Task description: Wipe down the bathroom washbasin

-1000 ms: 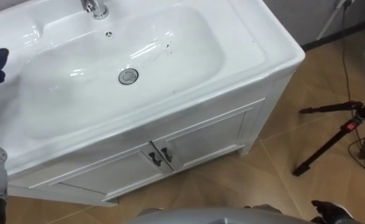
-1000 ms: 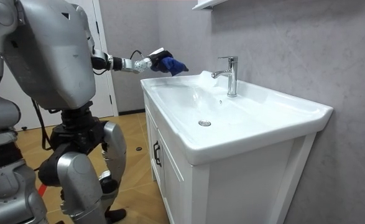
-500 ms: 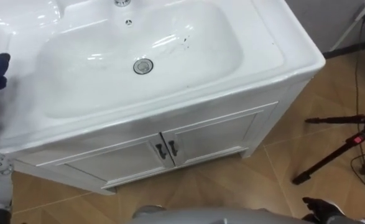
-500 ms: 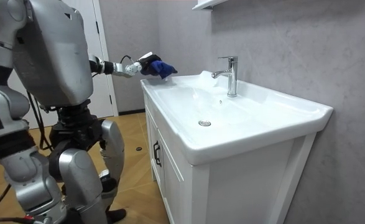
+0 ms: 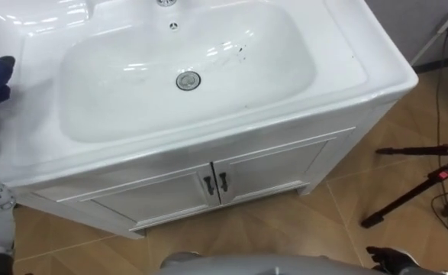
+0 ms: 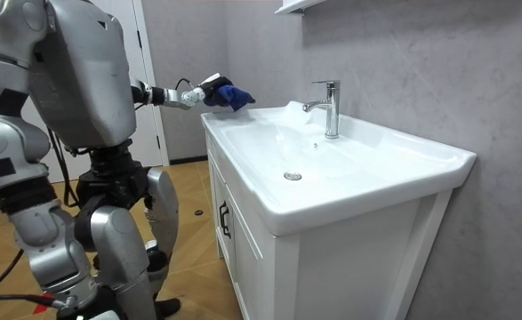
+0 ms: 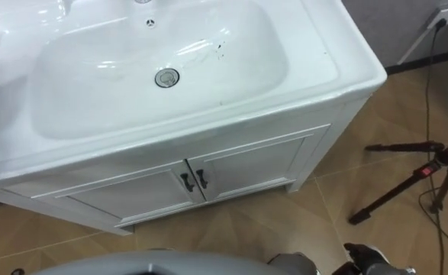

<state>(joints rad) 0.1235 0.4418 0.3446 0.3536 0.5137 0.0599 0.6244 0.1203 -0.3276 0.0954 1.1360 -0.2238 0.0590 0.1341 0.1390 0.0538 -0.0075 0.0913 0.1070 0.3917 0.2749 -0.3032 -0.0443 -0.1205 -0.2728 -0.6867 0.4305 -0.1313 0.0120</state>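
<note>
The left hand's [image 6: 198, 92] fingers are clenched round the blue cloth [image 6: 231, 94], held just above the basin's [image 5: 346, 57] far left corner, apart from the bowl. The right hand [image 5: 388, 258] sits low at the near right.

A loose fold could slip free, and a sweep to the right might clip the tap [image 6: 332, 107].

The room view shows the clasp. The eye views show the drain [image 5: 188, 80] and dark specks [image 5: 240, 52] on the bowl's far right slope.
</note>
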